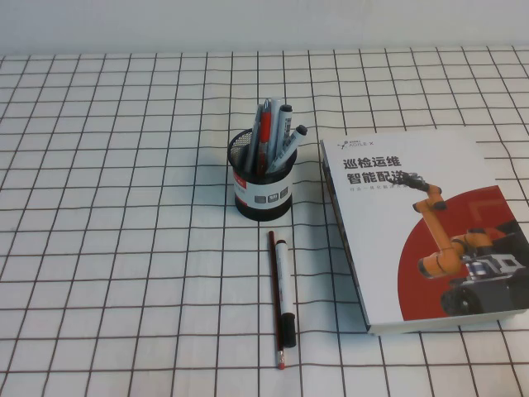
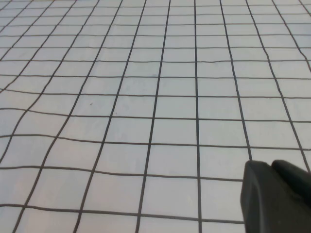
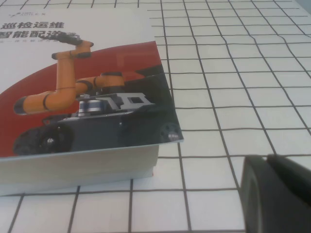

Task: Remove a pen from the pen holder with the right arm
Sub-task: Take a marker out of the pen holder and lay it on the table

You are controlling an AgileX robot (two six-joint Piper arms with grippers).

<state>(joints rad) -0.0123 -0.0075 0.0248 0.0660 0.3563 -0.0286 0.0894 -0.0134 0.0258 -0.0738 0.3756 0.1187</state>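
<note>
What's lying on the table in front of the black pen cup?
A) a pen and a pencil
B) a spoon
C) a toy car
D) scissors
A: a white pen and a dark red pencil lie side by side before the pen holder. The left gripper hangs over bare cloth; the right gripper, shut, sits near the book's corner.

Edge-cropped left gripper (image 2: 271, 169) hangs over checked cloth (image 2: 146, 97), right gripper (image 3: 266, 164) beside the book (image 3: 97, 73).

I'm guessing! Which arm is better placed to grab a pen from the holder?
Right: the right gripper is by the book beside the pen holder; the left gripper sees just checked tablecloth.
</note>
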